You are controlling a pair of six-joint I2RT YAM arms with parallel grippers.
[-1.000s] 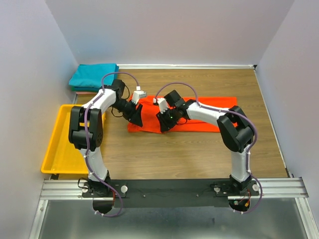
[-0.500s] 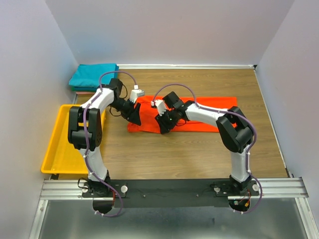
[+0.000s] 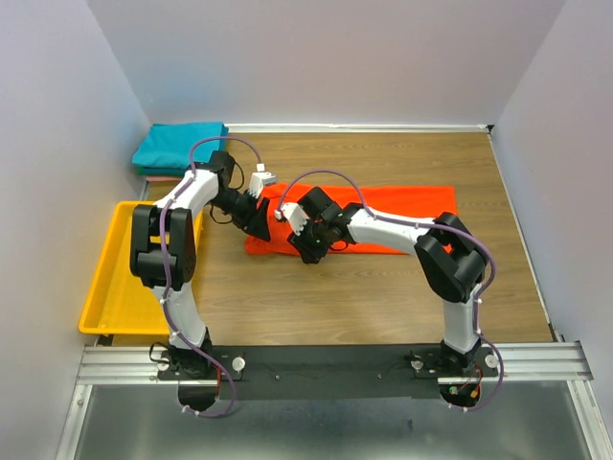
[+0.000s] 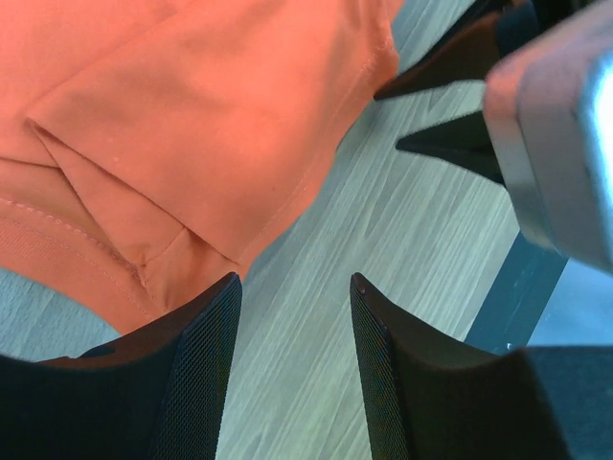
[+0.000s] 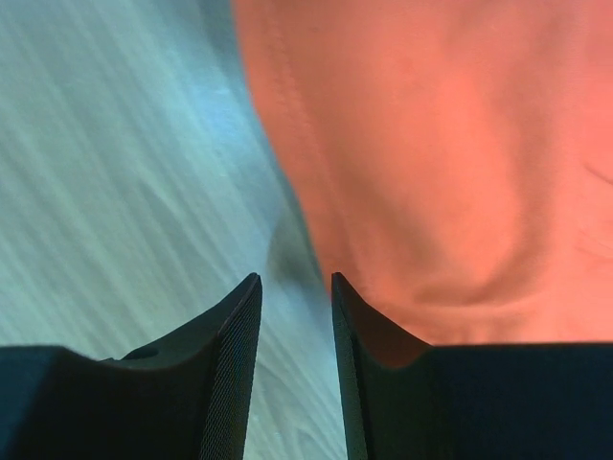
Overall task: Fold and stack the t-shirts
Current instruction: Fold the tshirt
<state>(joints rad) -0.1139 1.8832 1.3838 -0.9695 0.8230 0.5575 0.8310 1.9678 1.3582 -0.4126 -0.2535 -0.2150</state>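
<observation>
Orange-red t-shirt (image 3: 407,213) lies folded long on the desk (image 3: 383,307), left end kinda hidden under both arms and blurry from the right wrist, left hand (image 4: 295,283) open and empty by its corner, right hand (image 5: 295,278) slightly open, empty, low at its edge.

A yellow tray (image 3: 100,287) sits at the left side of the brown wood surface (image 3: 316,297). Pale walls (image 3: 335,57) stand on three sides. A grey metal rail (image 3: 335,359) runs along the near edge.
</observation>
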